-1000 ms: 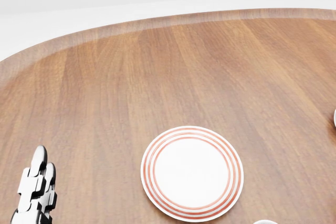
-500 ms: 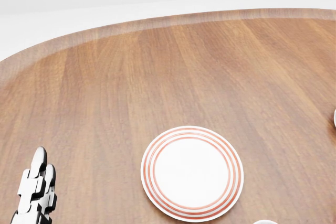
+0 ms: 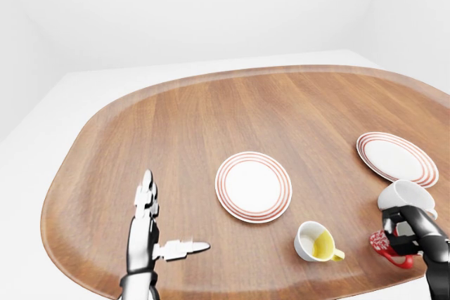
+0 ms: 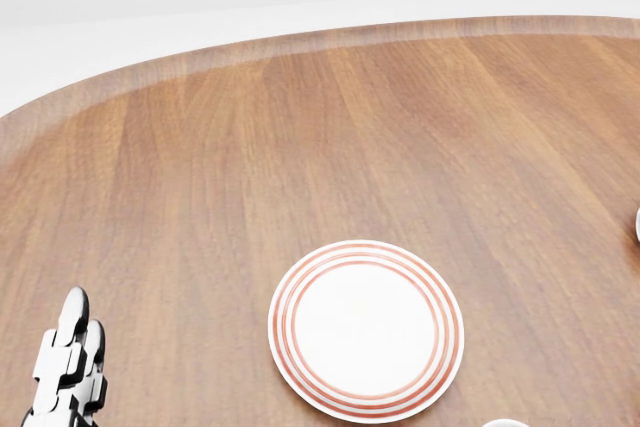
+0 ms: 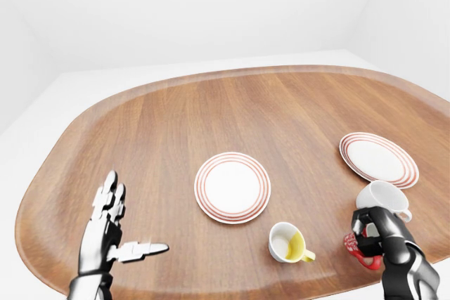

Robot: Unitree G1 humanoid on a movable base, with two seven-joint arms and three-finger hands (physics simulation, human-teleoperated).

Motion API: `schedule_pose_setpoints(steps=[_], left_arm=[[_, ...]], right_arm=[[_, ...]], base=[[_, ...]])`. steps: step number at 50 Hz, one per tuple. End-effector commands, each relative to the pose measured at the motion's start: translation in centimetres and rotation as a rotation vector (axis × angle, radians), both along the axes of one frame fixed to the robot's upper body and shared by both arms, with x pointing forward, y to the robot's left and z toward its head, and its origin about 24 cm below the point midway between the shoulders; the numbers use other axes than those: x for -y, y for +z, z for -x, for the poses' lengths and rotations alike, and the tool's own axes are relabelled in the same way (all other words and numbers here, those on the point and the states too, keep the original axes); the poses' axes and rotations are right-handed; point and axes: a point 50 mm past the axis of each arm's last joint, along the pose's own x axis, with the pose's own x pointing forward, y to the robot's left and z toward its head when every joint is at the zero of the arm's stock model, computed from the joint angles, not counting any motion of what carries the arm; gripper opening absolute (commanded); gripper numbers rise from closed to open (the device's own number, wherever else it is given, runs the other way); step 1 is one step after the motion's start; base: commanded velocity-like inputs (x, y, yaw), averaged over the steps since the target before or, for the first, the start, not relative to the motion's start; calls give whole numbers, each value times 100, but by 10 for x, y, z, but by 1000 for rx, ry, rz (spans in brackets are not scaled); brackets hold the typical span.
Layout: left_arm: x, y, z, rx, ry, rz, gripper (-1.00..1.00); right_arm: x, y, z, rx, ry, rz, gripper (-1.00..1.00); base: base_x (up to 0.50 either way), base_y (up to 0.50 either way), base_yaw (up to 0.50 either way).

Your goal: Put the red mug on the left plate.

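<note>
The red mug point(image 3: 387, 246) sits near the bottom right table edge in the left-eye view, mostly covered by my right hand point(image 3: 399, 234), whose dark fingers are closed round it. The left plate point(image 3: 253, 186), white with red rings, lies bare at the table's middle, well to the left of the mug. My left hand point(image 3: 167, 224) is open at the lower left, fingers up and thumb pointing right, holding nothing. The head view shows the left plate point(image 4: 366, 330) and the left hand's fingertips point(image 4: 70, 347).
A yellow-lined white mug point(image 3: 315, 242) stands between the left plate and the red mug. A white mug point(image 3: 406, 197) stands just above my right hand. The right plate point(image 3: 396, 159) lies at the right. The wooden table point(image 3: 176, 117) has a raised rim.
In the head view my left hand's fingertips have sunk slightly toward the bottom edge. The plate and the view itself have not shifted.
</note>
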Motion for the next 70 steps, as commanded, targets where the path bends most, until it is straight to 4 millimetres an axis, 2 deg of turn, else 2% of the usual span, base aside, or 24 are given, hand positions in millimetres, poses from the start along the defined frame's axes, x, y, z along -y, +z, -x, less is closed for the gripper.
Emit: schedule_pose_setpoints(steps=[1,5,6,9,10,11,14,15,20,21,25,26,30,32,38,49,58,70], left_arm=[[0,0,0,-3,0,0,100],[0,0,0,0,0,2,100],[0,0,0,1,-1,2,100],[0,1,-1,4,-2,3,100],[0,1,-1,4,-2,4,100],[0,1,-1,4,-2,4,100],[-1,1,-1,6,-2,4,100],[-1,2,-2,10,0,5,100],[-3,2,-2,11,0,14,100],[-3,2,-2,11,2,13,100],[-4,2,-2,12,1,19,100],[-4,2,-2,12,1,19,100],[-4,2,-2,12,1,21,100],[-4,1,-1,6,1,21,100],[-5,-2,1,-9,3,25,100],[-6,-7,5,-36,5,37,100],[-8,-11,9,-59,7,48,100],[-8,-12,9,-62,6,53,100]], right_arm=[[-7,47,-31,227,41,111,-100],[-21,90,-65,412,108,180,-100],[-28,105,-81,465,136,222,-100],[-39,132,-109,567,179,254,-100],[-47,149,-128,620,198,273,-100],[-49,153,-134,635,202,272,-100],[-63,173,-165,699,213,261,-100],[-70,182,-182,724,203,252,-100],[-86,190,-213,747,138,201,-100],[-94,188,-222,730,124,183,-100],[-116,184,-236,684,140,181,-100],[-116,184,-236,682,139,181,-100],[-143,180,-244,681,182,158,-100],[-165,170,-249,654,230,167,-100],[-210,149,-252,584,359,185,-100],[-262,122,-248,495,524,197,-100],[-288,107,-242,443,614,204,-100],[-302,91,-235,398,698,287,-100]], base=[[0,0,0],[0,0,0],[0,0,0],[0,0,0],[0,0,0],[0,0,0],[0,0,0],[0,0,0],[0,0,0],[0,0,0],[0,0,0],[0,0,0],[0,0,0],[0,0,0],[0,0,0],[0,0,0],[0,0,0],[0,0,0]])
